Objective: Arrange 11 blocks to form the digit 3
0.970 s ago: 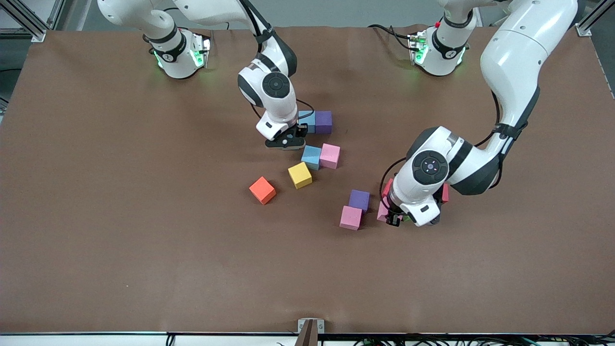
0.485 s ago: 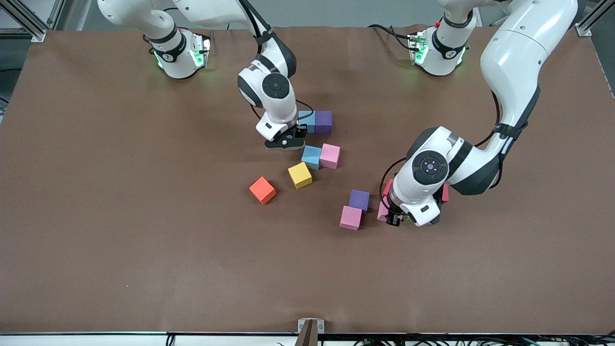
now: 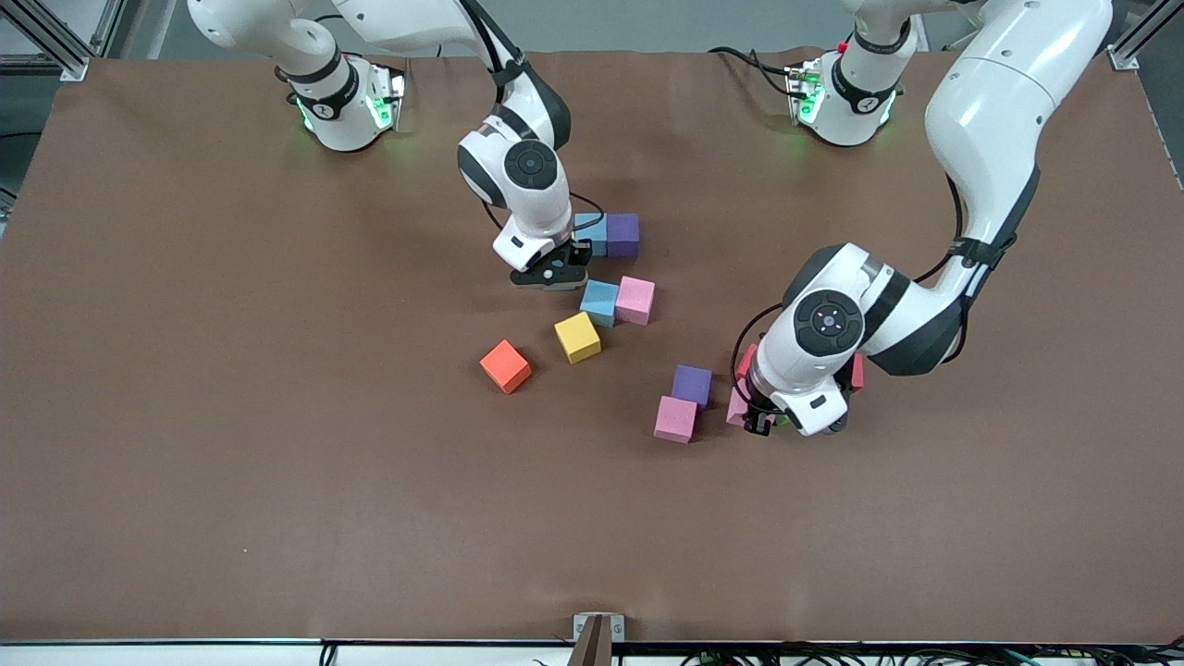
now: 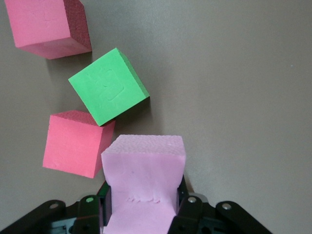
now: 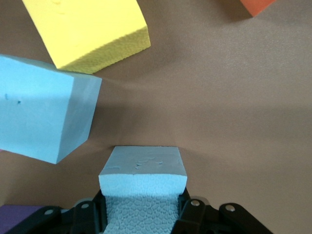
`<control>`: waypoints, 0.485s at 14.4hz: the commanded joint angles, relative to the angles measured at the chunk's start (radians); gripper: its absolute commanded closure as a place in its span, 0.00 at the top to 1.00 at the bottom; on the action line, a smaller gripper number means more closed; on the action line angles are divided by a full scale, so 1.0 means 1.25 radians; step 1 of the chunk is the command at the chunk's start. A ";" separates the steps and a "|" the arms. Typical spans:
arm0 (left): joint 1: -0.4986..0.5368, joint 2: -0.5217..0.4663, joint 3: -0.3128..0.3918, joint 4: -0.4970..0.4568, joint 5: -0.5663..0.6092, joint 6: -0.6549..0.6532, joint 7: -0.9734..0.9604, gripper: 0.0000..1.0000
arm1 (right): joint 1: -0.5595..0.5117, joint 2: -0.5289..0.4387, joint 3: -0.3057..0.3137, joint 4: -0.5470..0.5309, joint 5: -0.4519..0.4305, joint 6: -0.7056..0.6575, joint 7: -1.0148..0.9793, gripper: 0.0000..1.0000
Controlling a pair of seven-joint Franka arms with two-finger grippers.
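Left hand [image 4: 141,214] squeezed tight on a soft pink foam cube [image 4: 144,165], its sides dented by the fingers, well above the brown surface [image 3: 277,462]. Just beside it, only clear in the left wrist view: a green foam cube [image 4: 108,86] and two red foam cubes [image 4: 73,144]. Right hand [image 5: 144,212] clamped on a bumpy light blue foam cube [image 5: 143,170], beside a bigger-looking light blue cube [image 5: 44,117] and a yellow cube [image 5: 85,27].

Even bright overhead light; soft short shadows; no glare; wrist views sharp.
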 commanded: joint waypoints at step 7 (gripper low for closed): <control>0.016 -0.012 -0.009 -0.001 0.002 -0.017 0.017 0.30 | 0.003 -0.003 -0.001 -0.015 -0.010 0.011 -0.005 0.00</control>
